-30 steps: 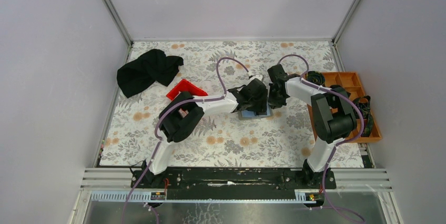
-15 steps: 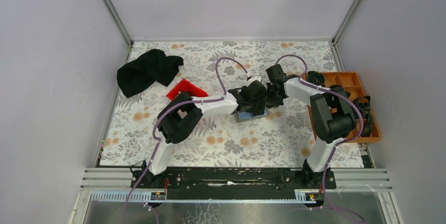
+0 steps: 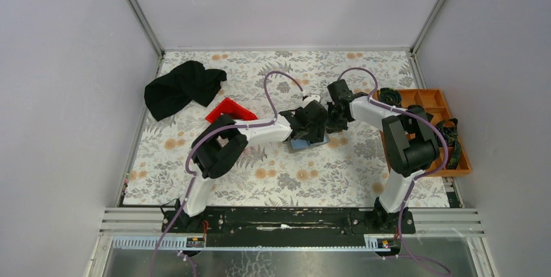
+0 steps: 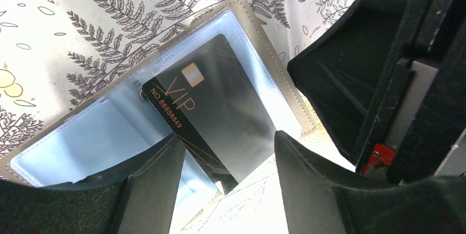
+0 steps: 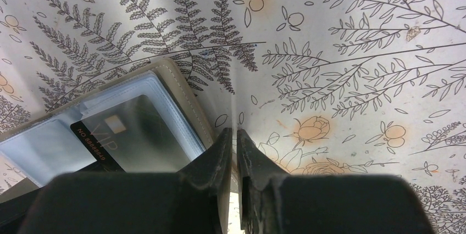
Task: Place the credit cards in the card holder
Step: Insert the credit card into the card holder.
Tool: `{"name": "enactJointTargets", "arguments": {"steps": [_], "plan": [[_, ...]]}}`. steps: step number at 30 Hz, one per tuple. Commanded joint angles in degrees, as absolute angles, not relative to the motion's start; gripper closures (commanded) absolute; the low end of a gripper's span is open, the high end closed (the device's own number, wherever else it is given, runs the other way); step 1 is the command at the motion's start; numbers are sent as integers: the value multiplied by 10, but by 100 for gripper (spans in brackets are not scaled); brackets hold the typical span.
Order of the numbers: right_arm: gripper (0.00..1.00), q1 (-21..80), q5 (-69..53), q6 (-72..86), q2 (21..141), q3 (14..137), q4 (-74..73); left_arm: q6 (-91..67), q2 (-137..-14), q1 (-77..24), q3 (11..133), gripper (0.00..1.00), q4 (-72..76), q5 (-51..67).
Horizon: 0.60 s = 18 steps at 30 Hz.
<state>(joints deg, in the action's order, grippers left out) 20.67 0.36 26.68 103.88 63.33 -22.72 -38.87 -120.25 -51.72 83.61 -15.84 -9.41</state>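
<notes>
The grey card holder (image 4: 262,29) lies open on the flowered mat, with clear sleeves over a light blue inside. It also shows in the top view (image 3: 299,144) and the right wrist view (image 5: 184,88). A dark VIP credit card (image 4: 220,107) sits partly in a sleeve, its near corner sticking out. My left gripper (image 4: 222,141) is open, its fingers on either side of that near end without touching it. My right gripper (image 5: 235,133) is shut at the holder's right edge, with a thin clear leaf edge-on between its tips. The card shows there too (image 5: 134,129).
A black cloth (image 3: 183,88) lies at the back left, with a red bin (image 3: 226,109) beside it. An orange compartment tray (image 3: 430,99) with black items stands at the right edge. The two grippers (image 3: 323,124) are close together mid-table.
The card holder and both grippers have shifted a little to the left on the mat. The right gripper has stayed about as close to the left one.
</notes>
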Motion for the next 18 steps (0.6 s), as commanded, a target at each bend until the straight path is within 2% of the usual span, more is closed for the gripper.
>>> {"name": "enactJointTargets", "arguments": {"steps": [1, 6, 18], "plan": [[87, 215, -12, 274, 1046, 632, -215, -384, -1184, -519, 830, 33, -163, -73], [86, 215, -11, 272, 1046, 638, -219, -387, -1171, -503, 801, 27, -120, -21], [86, 216, -16, 268, 1045, 638, -214, -374, -1122, -475, 731, 25, -49, 42]]}}
